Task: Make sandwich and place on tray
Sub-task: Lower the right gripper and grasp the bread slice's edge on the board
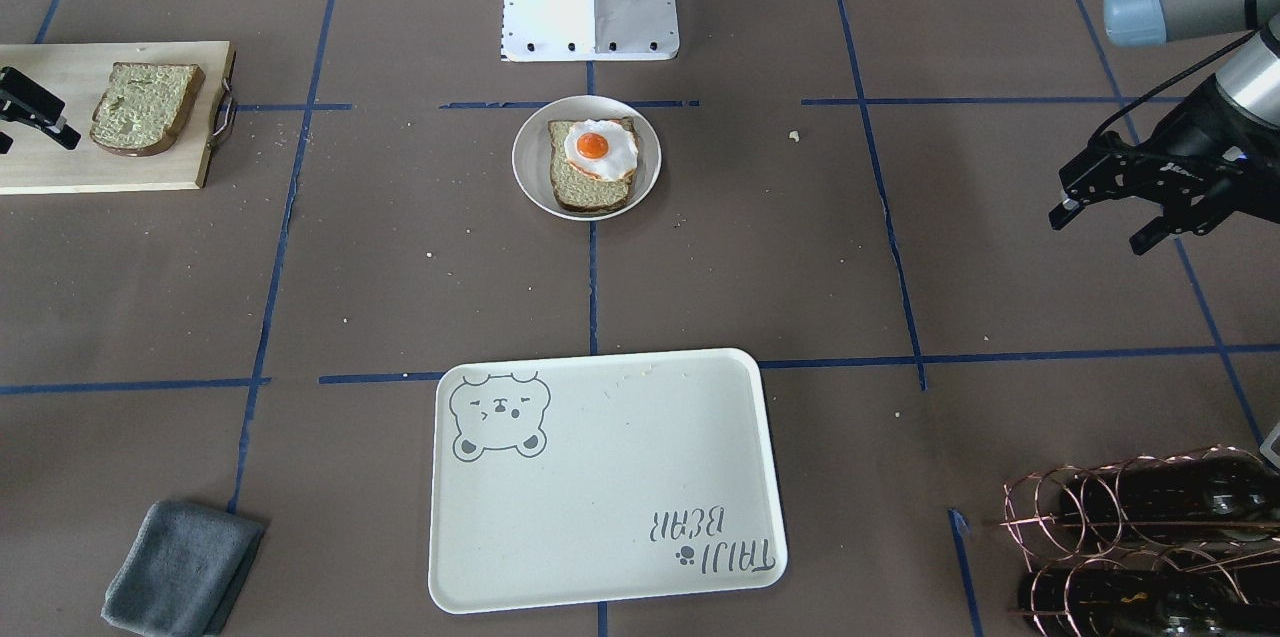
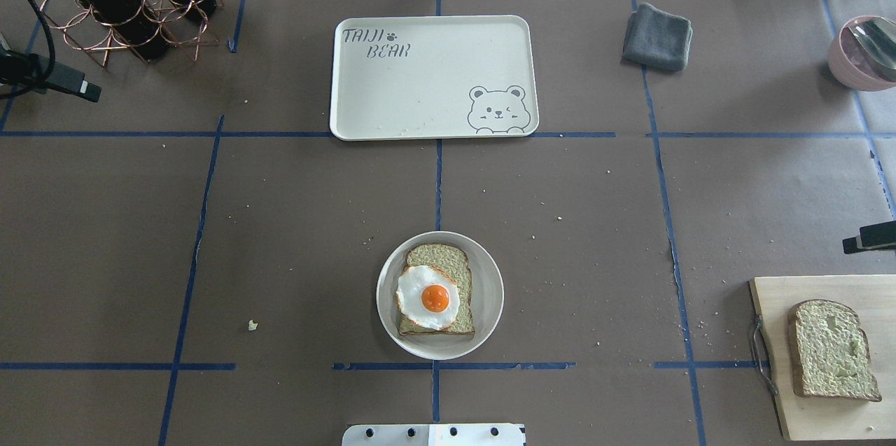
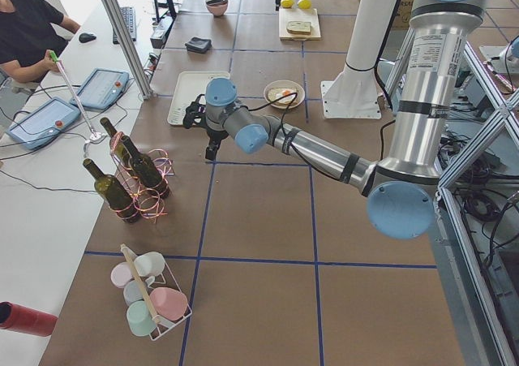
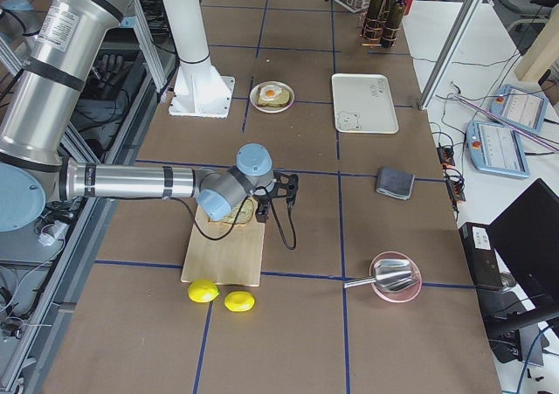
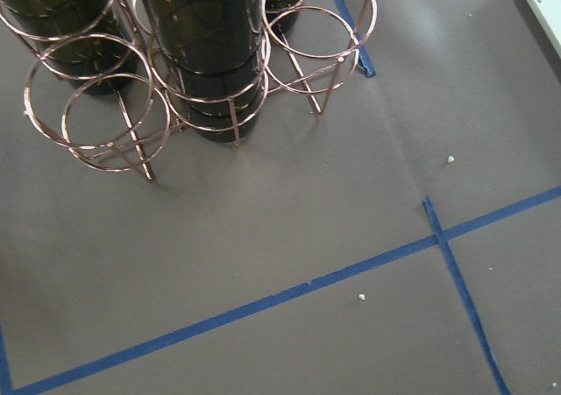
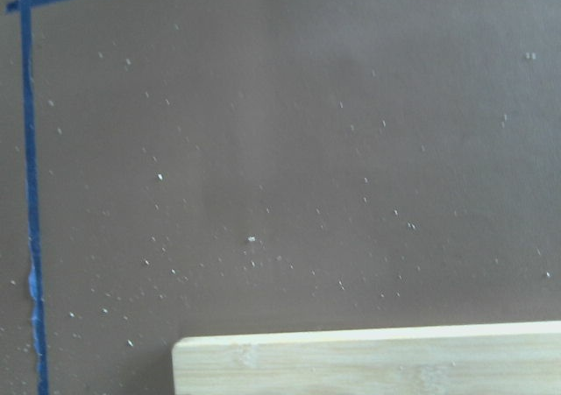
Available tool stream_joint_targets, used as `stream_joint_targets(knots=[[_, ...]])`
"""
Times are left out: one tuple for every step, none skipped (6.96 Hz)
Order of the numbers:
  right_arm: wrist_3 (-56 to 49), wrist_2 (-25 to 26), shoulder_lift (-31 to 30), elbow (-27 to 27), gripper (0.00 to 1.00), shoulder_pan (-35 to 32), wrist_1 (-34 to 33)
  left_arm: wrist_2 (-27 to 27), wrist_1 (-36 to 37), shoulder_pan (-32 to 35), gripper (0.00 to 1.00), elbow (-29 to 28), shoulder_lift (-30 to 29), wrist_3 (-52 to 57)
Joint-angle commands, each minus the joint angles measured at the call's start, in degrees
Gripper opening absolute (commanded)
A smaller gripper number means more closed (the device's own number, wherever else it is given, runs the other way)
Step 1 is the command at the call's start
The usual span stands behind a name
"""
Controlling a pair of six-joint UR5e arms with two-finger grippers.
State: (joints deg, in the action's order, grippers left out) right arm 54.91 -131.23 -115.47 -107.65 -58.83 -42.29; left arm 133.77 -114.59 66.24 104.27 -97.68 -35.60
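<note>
On round white plate at table centre, nr robot base: one bread slice w/ fried egg lying on top, yolk up, shifted toward one corner & reaching slightly past slice's edge. On wooden cutting board w/ metal handle, on robot's right: 2nd bread slice, flat, bare, well apart from plate. Across table from robot, in line w/ plate: TAIJI BEAR tray, only a few crumbs on it. Left gripper: out on robot's left, above bare table nr copper wine rack w/ dark bottles; fingers spread wide, gripping nothing. Right gripper: hovering by cutting board's edge, just beside 2nd slice, not touching it; mostly cut off in front & overhead views, but wide open. Past tray's corner toward robot's right: folded grey cloth.
</note>
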Motion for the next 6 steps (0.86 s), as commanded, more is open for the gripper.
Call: stream_joint_targets(knots=[[4.05, 4.05, -6.24, -0.01, 0.96, 8.09, 8.60, -0.17, -2.12, -3.12, 1.00, 1.02, -0.05, -4.47], [5.54, 4.05, -8.95, -0.01, 0.93, 10.21, 12.37, -0.09, -2.39, -3.31, 1.00, 1.37, -0.14, -5.35], [6.43, 5.01, -9.94, 0.33, 0.92, 12.40, 13.45, -0.17, -3.26, -3.57, 1.00, 1.38, -0.23, -5.62], [6.87, 8.07, -9.77, 1.64, 0.91, 14.43, 13.55, -0.17, -3.27, -3.57, 1.00, 1.38, -0.23, -5.63], [7.31, 9.49, -8.99, 2.87, 0.91, 15.84, 13.55, -0.17, -3.27, -3.57, 1.00, 1.38, -0.23, -5.71], [9.32, 10.29, -8.11, 2.97, 0.86, 17.42, 13.55, -0.17, -3.27, -3.57, 1.00, 1.55, -0.23, -5.71]])
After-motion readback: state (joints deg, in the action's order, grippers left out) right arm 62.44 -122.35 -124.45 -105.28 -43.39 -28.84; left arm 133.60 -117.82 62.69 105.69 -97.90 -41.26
